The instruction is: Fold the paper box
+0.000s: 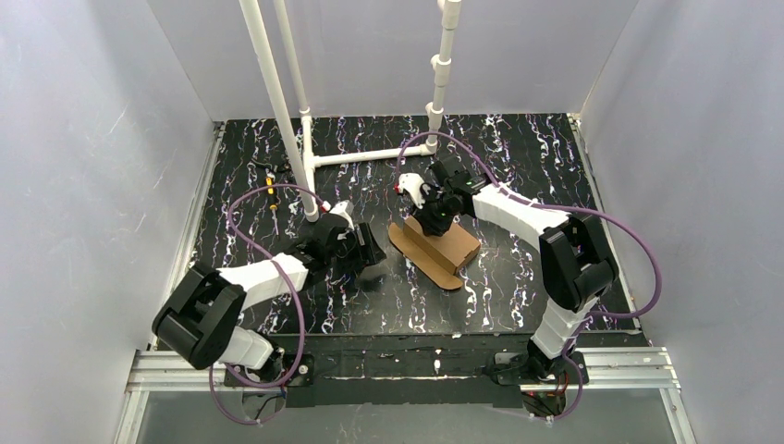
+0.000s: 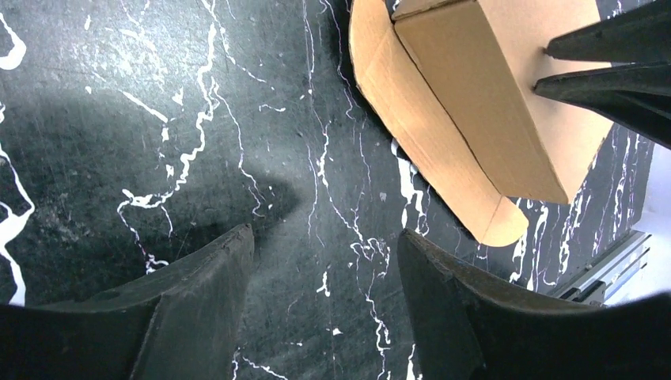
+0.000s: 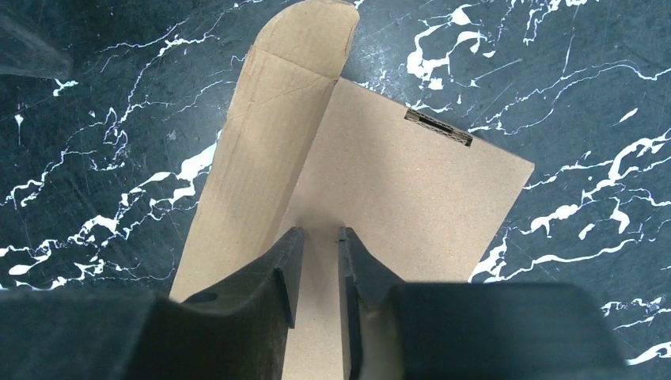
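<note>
The paper box [image 1: 436,248] is a brown cardboard carton lying folded near the middle of the black marbled table. A long side flap with a rounded end [image 3: 269,134] lies out from its left side. My right gripper [image 1: 433,222] points down onto the box's top panel [image 3: 411,182]. Its jaws [image 3: 320,233] stand a narrow gap apart with only bare cardboard showing between them. My left gripper [image 1: 370,248] hovers low over the table just left of the box [image 2: 467,119], apart from it. It [image 2: 324,237] is open, with nothing between its fingers.
A white pipe frame [image 1: 287,111] stands at the back, its foot bar [image 1: 370,155] lying on the table behind the box. A small yellow-orange object [image 1: 269,190] lies at the back left. Grey walls close three sides; a metal rail [image 1: 407,365] runs along the near edge.
</note>
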